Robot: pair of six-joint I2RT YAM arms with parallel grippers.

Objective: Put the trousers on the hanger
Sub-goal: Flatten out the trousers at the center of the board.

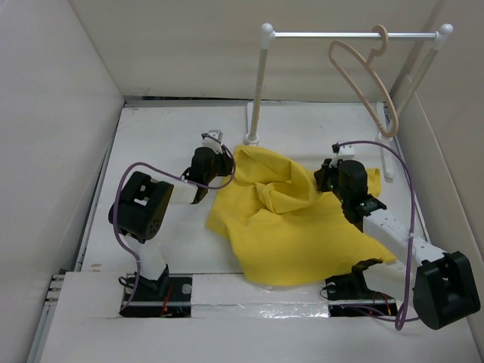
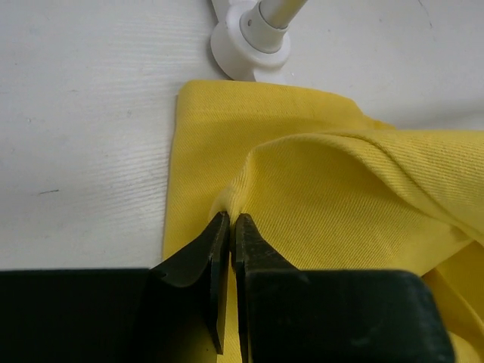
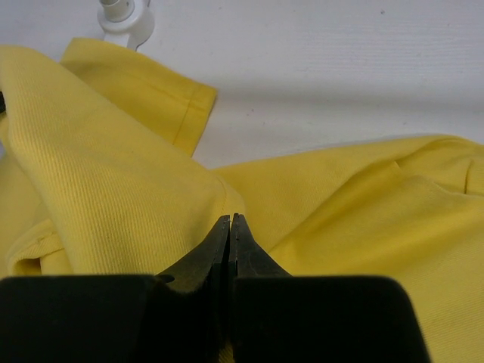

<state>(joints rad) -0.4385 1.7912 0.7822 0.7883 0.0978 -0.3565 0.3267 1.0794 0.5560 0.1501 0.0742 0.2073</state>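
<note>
The yellow trousers (image 1: 291, 219) lie crumpled in the middle of the white table. My left gripper (image 1: 219, 162) is at their far left corner. In the left wrist view it (image 2: 231, 219) is shut on a raised fold of the cloth (image 2: 340, 189). My right gripper (image 1: 327, 178) is near the middle of the trousers' far part. In the right wrist view it (image 3: 229, 219) is shut on a ridge of the cloth (image 3: 113, 189). The beige hanger (image 1: 394, 115) hangs by its hook from the white rail (image 1: 333, 34) at the back right, apart from the trousers.
The rail stands on two white posts; the left post's base (image 1: 251, 140) touches the trousers' far edge and shows in both wrist views (image 2: 249, 41) (image 3: 125, 23). White walls (image 1: 60, 113) enclose the table on the left, back and right.
</note>
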